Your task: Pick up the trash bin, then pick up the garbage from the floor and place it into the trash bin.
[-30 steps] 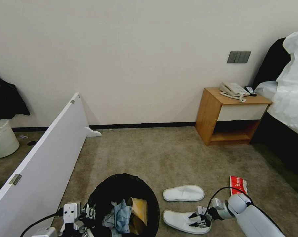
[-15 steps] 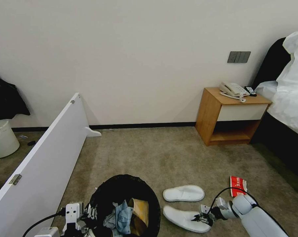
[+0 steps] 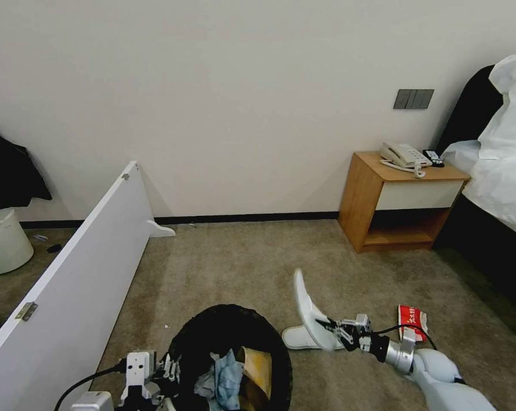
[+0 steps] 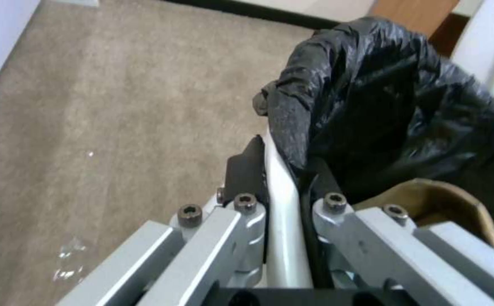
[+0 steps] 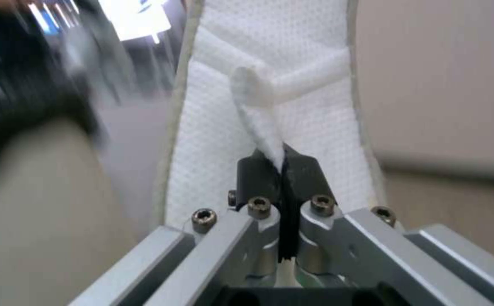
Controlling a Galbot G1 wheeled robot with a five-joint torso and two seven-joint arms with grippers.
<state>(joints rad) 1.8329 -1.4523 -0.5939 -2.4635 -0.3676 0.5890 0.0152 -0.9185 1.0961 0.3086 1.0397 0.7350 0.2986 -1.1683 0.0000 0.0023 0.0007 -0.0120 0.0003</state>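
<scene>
Two grips matter here: nearest, the left gripper (image 4: 283, 187) has its jaws clamped on the rim of the trash bin (image 3: 212, 325); just beyond, the right gripper (image 3: 339, 329) pinches a fold of one slipper (image 3: 308, 308), dangling beside the bin. Carry it fully over the opening before releasing, since the other slipper (image 3: 295, 338) and snack packet (image 3: 412, 319) lie on the floor farther off.

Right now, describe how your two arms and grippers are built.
Right arm: smooth white shell, silver wrist ring, looping black cable. Right gripper: silver linkage bars with dark hex bolts, black finger pads. Left gripper: the same bars, white boxy housing, black cable.
</scene>
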